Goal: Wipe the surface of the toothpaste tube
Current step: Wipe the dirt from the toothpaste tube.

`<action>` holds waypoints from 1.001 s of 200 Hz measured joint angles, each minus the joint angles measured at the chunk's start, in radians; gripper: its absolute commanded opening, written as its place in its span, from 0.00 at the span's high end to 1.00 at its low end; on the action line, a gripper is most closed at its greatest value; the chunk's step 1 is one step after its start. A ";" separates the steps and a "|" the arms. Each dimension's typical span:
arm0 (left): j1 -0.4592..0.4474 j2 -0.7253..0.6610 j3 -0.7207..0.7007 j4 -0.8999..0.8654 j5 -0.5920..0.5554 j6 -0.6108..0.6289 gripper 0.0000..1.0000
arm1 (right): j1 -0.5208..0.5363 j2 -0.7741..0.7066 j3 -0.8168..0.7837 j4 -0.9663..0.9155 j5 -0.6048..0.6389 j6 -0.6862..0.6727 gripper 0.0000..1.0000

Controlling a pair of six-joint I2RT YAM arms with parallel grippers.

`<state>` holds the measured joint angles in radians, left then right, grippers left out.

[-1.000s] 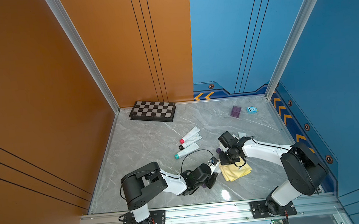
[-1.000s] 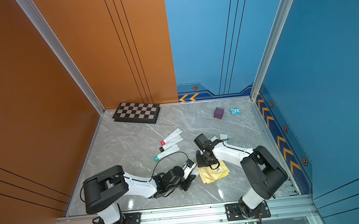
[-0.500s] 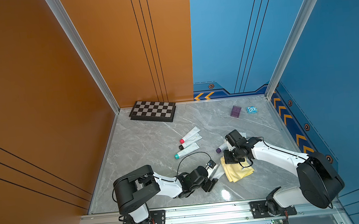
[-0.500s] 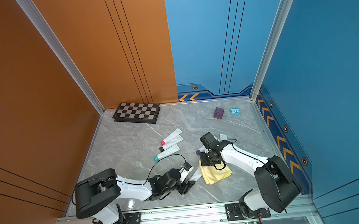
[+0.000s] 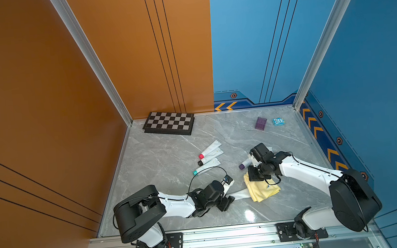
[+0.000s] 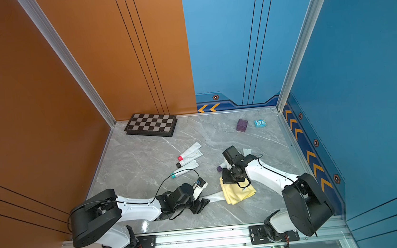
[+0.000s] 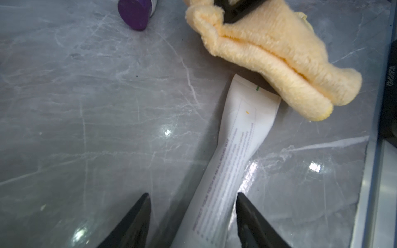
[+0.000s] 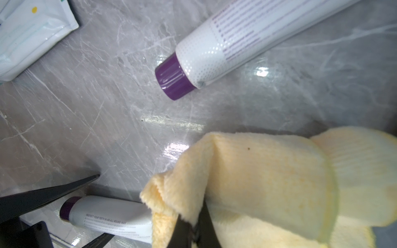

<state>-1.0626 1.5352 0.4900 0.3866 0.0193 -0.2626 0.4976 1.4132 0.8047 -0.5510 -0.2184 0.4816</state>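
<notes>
Since a second ago the left tool (image 7: 192,194) has parted; its jaws stand apart on either side of the toothpaste tube (image 7: 232,154), which lies flat on the bench (image 7: 86,107). We lose one corner of its crimped end behind the yellow cloth (image 7: 268,53), and its cap is cut off in the left wrist view. Its body is white and flattened, with fine purple print. The fluffy, folded cloth is pinched in the closed right tool (image 8: 193,227); the bench is glossy marbled grey.

l end effector (image 7: 192,194): jaws opened, pulled back | toothpaste tube (image 7: 242,133): let go, lies flat
</notes>
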 measured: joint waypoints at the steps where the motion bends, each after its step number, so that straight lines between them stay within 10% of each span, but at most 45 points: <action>1: 0.000 -0.002 0.000 -0.002 0.001 0.000 0.37 | 0.000 0.000 0.000 0.000 0.000 0.000 1.00; 200: 0.063 0.026 0.152 -0.201 0.068 0.019 0.42 | 0.019 0.028 0.000 0.001 -0.040 -0.011 1.00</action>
<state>-0.9997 1.5616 0.6418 0.1860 0.0872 -0.2436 0.5163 1.4410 0.8047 -0.5503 -0.2588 0.4706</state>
